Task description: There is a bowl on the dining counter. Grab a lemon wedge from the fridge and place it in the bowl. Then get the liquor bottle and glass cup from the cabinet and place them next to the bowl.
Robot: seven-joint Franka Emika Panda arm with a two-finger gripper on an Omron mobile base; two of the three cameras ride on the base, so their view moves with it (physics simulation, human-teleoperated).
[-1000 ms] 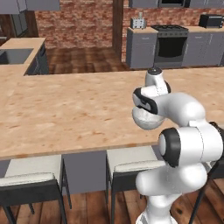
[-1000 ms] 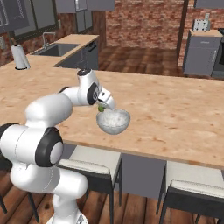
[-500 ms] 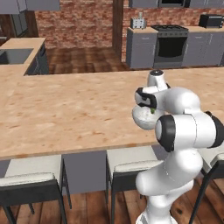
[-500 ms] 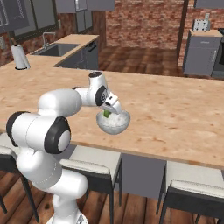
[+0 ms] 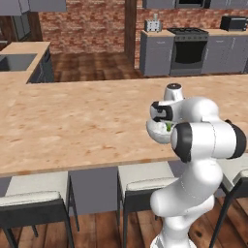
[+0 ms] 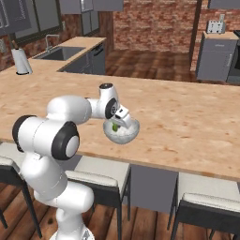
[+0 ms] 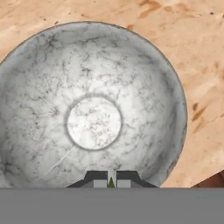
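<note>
Lemon wedge (image 6: 115, 126): green-yellow sliver pinched between end effector (image 7: 111, 180) fingertips, held directly over bowl (image 7: 94, 105), judged ready for release. Bowl: frame centre in hand view, on dining worktop (image 5: 72, 121) near front edge; interior bare. Liquor bottle and glass cup judged pending.
</note>
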